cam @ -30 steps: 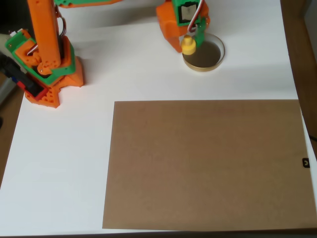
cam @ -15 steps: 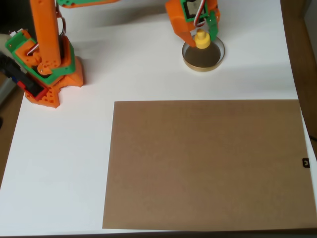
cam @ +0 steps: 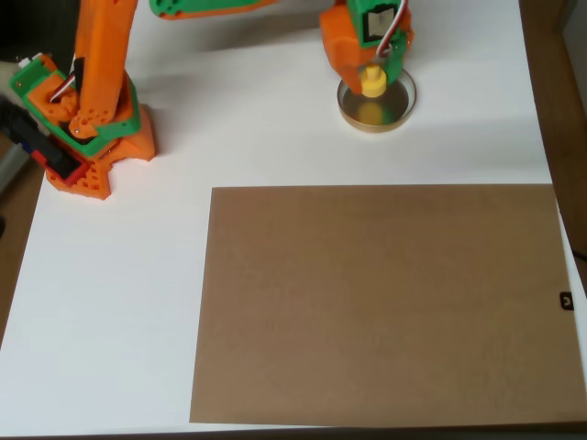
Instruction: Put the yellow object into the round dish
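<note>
Fingers (cam: 372,77): pinching the yellow object (cam: 372,82)
Yellow object: over the round dish (cam: 390,112), at its upper part
Round dish: on white counter (cam: 138,275)

White table under soft daylight

I'm seeing a white tabletop (cam: 138,275) carrying a brown sheet (cam: 381,302) toward 5 o'clock; wooden floor (cam: 559,82) is showing at 3 o'clock.

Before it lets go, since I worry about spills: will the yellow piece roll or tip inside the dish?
The yellow object looks small, rigid and probably light. Its round base may let it roll if it lands sideways. The round dish has a raised rim, which should likely contain it.
</note>
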You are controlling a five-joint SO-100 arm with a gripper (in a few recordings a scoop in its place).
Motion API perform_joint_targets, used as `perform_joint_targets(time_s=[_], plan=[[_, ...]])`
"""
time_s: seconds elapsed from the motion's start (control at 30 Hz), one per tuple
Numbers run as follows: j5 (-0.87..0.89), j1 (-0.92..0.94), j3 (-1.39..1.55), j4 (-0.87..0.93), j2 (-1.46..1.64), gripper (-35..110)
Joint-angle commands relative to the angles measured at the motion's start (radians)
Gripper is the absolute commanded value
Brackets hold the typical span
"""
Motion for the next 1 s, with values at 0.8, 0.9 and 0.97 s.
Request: perform_joint_targets(time_s=[0.8,0.9,0.97], plan=[[-0.081,0.011,-0.021,0.092,0.216,25],[-0.133,0.029,0.074,0.100,0.337,25],[-0.167,0.043,0.161,0.100,0.428,25]])
